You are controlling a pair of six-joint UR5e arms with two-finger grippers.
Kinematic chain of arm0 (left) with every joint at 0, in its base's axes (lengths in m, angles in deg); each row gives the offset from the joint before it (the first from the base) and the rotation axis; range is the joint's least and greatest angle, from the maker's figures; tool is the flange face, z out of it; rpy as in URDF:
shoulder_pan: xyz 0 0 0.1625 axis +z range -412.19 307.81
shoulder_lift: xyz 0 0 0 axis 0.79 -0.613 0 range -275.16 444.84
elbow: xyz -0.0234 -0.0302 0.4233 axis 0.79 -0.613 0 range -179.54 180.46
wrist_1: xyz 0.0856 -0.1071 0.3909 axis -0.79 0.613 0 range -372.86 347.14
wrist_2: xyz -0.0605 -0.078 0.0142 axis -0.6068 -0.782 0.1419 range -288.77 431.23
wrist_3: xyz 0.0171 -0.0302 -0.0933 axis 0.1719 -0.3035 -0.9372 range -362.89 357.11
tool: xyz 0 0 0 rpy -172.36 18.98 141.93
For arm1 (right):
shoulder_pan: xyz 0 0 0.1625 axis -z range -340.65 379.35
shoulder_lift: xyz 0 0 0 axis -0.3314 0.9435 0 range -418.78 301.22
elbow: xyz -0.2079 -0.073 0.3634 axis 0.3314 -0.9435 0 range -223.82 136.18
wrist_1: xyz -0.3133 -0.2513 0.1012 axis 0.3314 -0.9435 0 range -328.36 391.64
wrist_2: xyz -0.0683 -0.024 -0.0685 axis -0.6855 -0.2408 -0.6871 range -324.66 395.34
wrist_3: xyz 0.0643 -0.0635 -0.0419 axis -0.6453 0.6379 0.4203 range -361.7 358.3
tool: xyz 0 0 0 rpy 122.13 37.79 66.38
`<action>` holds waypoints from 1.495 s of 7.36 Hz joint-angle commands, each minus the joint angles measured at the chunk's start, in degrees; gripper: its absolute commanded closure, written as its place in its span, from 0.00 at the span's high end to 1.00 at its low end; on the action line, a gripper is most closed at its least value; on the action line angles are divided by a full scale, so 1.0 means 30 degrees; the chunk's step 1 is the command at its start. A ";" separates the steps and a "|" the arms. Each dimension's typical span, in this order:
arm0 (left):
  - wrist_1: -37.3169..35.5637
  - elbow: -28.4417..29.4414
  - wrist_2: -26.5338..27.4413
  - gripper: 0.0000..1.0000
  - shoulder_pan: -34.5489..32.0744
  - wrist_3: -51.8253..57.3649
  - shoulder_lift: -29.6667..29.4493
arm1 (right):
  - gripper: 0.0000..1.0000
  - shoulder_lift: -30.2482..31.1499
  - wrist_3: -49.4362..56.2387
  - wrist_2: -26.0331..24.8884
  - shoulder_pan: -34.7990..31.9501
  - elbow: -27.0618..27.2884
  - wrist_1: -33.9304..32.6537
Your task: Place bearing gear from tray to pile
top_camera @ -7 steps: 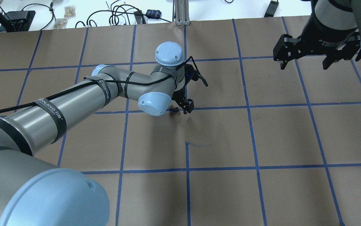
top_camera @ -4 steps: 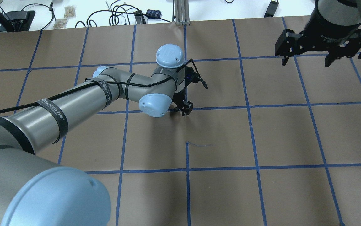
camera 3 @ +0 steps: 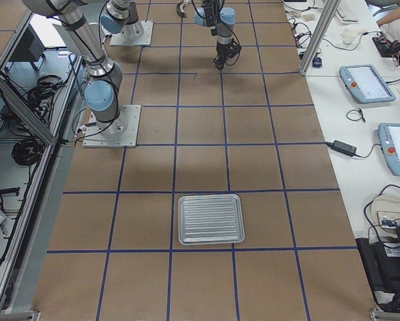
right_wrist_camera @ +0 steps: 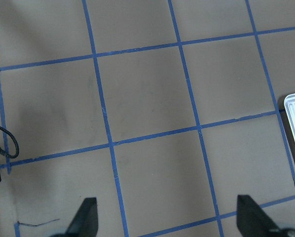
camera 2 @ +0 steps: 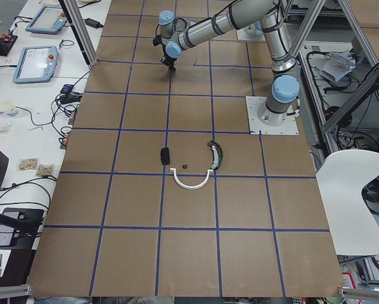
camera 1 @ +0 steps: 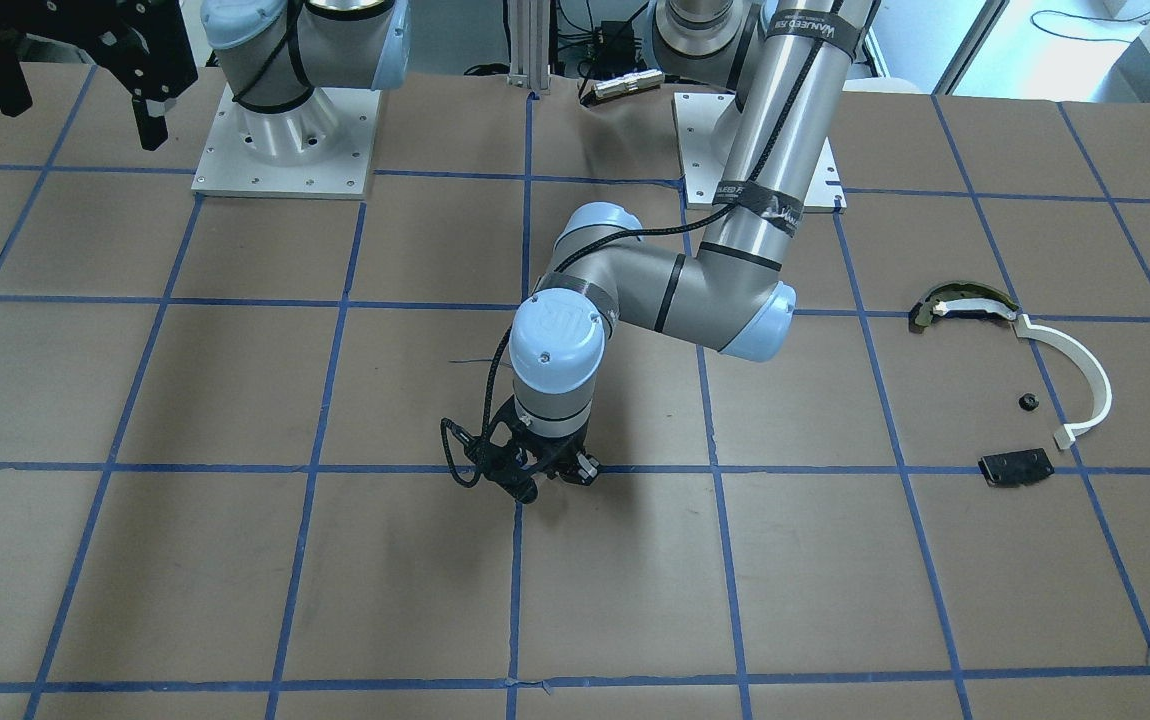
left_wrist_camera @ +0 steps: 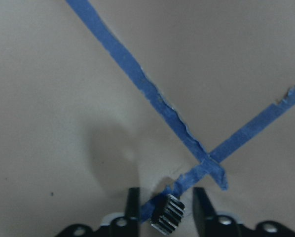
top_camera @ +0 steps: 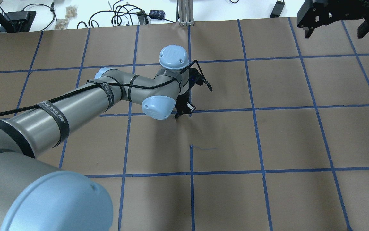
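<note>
My left tool (left_wrist_camera: pixel 166 197) straddles the bearing gear (left_wrist_camera: pixel 168 219) on a tape crossing (left_wrist_camera: pixel 206 159) mid-desk, jaws just apart from it. My right tool (right_wrist_camera: pixel 167 202) hangs released, toward the desk's right end.

The left arm (camera 2: pixel 277 44) rises from its white base plate (camera 2: pixel 256 120) on the robot's side of the table (camera 2: pixel 240 266) and reaches out over the far part of the brown, blue-taped surface. The left gripper (camera 2: pixel 171 66) points down at a crossing of tape lines; it is too small here to tell how its jaws stand. Well apart from it, nearer the camera, lies the pile (camera 2: pixel 185 166). A white half-circle strip (camera 2: pixel 191 187) opens toward the far end. A curved black-and-cream piece (camera 2: pixel 216 155) lies just beside one tip and a black rectangular plate (camera 2: pixel 165 155) near the other, with a small dark part (camera 2: pixel 185 166) between them. A white chair (camera 2: pixel 351 196) stands beside the table, and two tablets (camera 2: pixel 34 63) rest on the white bench opposite.
</note>
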 commanded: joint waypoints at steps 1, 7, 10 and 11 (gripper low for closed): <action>0.0859 0.0399 0.0251 0.00 0.0634 0.0367 0.0867 | 1.00 -0.0251 0.0045 0.0057 -0.0042 -0.0280 0.0634; 0.3708 -0.0823 0.0369 1.00 0.1202 0.1190 0.2132 | 1.00 -0.1192 0.0104 0.2310 0.0017 0.0099 0.0865; 0.3737 -0.1707 0.0399 1.00 0.1168 0.0926 0.2047 | 1.00 -0.1161 0.0104 0.3075 -0.0012 0.2529 0.0342; 0.3679 -0.1795 0.0370 1.00 0.1197 0.0926 0.1755 | 1.00 -0.1249 0.0132 0.2727 -0.0012 0.2736 0.0108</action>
